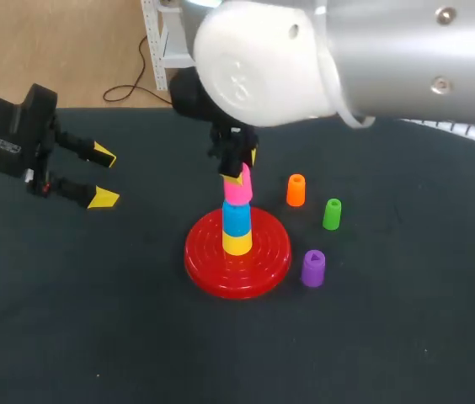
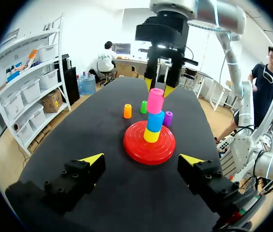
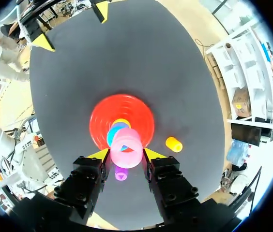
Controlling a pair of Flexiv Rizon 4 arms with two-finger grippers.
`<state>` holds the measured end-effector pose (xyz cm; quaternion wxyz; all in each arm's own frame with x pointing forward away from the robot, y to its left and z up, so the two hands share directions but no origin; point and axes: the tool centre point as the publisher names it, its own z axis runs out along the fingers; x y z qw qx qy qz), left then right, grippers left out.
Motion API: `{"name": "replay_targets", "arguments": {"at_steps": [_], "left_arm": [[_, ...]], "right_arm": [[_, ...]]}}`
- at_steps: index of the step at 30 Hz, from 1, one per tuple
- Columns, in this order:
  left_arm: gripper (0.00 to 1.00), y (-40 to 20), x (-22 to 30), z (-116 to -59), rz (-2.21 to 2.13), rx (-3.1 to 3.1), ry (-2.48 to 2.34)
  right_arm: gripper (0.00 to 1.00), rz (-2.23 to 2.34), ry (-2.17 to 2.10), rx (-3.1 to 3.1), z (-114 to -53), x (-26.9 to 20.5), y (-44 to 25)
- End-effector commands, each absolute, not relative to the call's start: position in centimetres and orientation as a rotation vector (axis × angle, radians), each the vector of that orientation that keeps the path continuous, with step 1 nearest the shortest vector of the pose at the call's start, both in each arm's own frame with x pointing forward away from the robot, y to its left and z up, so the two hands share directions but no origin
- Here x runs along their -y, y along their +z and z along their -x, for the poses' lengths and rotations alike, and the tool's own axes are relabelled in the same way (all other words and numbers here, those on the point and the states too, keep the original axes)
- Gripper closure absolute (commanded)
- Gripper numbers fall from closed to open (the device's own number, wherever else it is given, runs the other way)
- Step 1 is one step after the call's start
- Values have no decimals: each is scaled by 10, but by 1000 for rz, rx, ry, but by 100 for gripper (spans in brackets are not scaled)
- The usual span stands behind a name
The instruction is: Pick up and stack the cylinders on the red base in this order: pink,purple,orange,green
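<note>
The red base (image 1: 208, 263) holds a stack: a yellow cylinder (image 1: 237, 243) and a blue one (image 1: 237, 218), with the pink cylinder (image 1: 237, 192) held just over them, slightly tilted. My right gripper (image 1: 239, 172) comes down from above and is shut on the pink cylinder (image 3: 126, 145), one finger on each side. Right of the base, the orange cylinder (image 1: 296, 190), green cylinder (image 1: 332, 214) and purple cylinder (image 1: 313, 268) stand upright on the table. My left gripper (image 1: 103, 177) hovers open and empty at the far left, facing the stack (image 2: 154, 116).
The black table top (image 1: 94, 320) spreads wide in front of and left of the base. The right arm's big white and silver links (image 1: 322, 50) hang over the back of the table. The orange, green and purple cylinders stand close together.
</note>
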<state>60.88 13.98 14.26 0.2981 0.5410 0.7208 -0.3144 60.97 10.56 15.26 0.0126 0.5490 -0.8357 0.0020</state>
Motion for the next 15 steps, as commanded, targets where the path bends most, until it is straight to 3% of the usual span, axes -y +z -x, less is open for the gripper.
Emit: {"name": "replay_targets", "arguments": {"at_steps": [1,15], "left_arm": [[0,142,-140,-608,-1436,-1912,-835],[0,142,-140,-608,-1436,-1912,-835]], "right_arm": [[100,-1736,-27,2628,-602,-103,146],[100,-1725,-33,2631,-606,-113,139]]}}
